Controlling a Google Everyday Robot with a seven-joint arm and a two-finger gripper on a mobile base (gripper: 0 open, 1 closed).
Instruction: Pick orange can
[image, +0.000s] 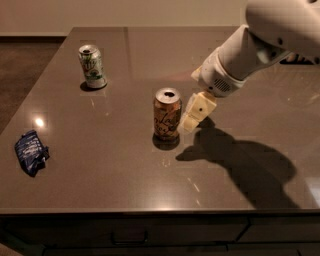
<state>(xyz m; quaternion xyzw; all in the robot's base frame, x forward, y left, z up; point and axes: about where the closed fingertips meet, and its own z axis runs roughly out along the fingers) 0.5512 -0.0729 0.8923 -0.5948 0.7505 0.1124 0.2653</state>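
Note:
The orange can (167, 114) stands upright near the middle of the dark brown table (115, 165), with a tan-orange body, dark script and a silver top. My gripper (192, 117) hangs from the white arm (250, 47) that comes in from the upper right. It sits just to the right of the can, at about the height of the can's body, very close to it. The near cream finger (198, 111) shows; the other one shows too, above it.
A green-and-white can (93, 66) stands upright at the far left of the table. A crumpled blue snack bag (31, 151) lies near the left front edge. The arm's shadow falls on the table at front right. The table's front edge runs along the bottom.

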